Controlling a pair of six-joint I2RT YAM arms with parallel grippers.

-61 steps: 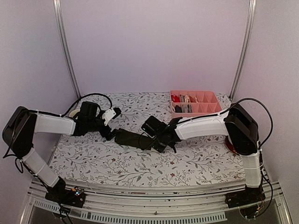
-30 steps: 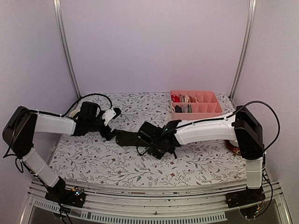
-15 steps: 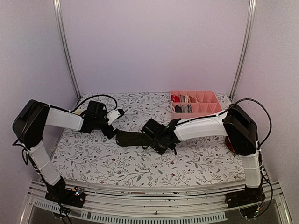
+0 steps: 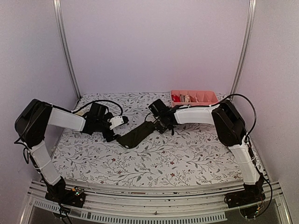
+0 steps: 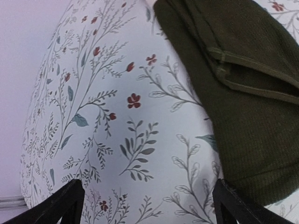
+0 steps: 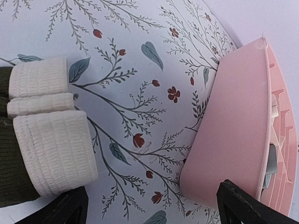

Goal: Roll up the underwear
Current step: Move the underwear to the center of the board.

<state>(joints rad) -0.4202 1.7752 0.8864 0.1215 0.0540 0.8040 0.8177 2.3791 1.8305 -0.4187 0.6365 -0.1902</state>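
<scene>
The dark olive underwear [image 4: 136,135] lies flat and slantwise on the flowered cloth between both arms. In the left wrist view its ribbed olive fabric [image 5: 243,93] fills the upper right, with a seam across it. My left gripper [image 5: 147,210] hovers open at that garment's left end; the cloth's edge lies just inside the right fingertip [image 5: 233,210]. In the right wrist view the underwear's whitish ribbed waistband [image 6: 49,140] lies folded at the left. My right gripper [image 6: 159,207] is open over bare cloth between waistband and tray. From above, the left gripper [image 4: 113,132] and right gripper [image 4: 158,124] flank the garment.
The pink divided tray [image 4: 205,99] stands at the back right, its side wall [image 6: 233,126] close to my right gripper. Red and whitish cloth pieces [image 4: 182,98] sit in its left compartments. A metal frame post [image 4: 67,56] rises at the back left.
My right arm has moved off the middle of the olive garment and swung back toward the tray. The garment now lies slantwise, its right end farther back. My left gripper came down slightly.
</scene>
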